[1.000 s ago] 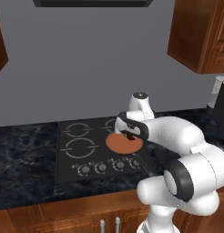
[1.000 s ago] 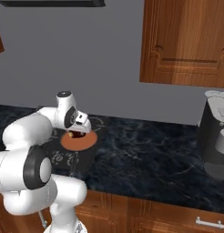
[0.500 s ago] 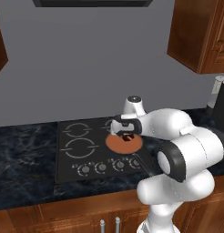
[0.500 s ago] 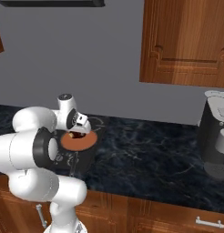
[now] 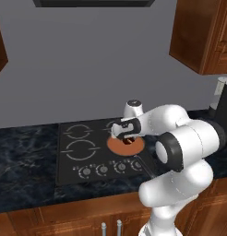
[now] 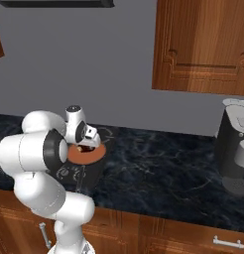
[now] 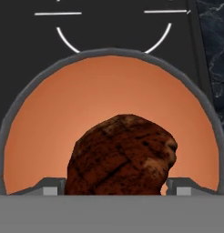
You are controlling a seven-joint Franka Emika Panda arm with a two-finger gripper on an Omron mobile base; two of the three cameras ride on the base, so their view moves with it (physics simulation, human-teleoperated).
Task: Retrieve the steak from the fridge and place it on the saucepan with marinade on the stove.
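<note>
Steak [image 7: 120, 154] sat between the fingertips of the hand [image 5: 126, 136], over the orange marinade inside the saucepan [image 7: 109, 109] on the stove [image 5: 76, 147]. The fingers stood wide, flanking the meat on both sides; whether they pressed it or had let go could not be told. The risk, judged from here: if the meat clung to one finger, lifting away could drag it toward the rim and splash marinade onto the dark worktop [image 6: 158, 168].

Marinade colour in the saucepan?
Flat orange-brown marinade, clearest in the hand view.
</note>
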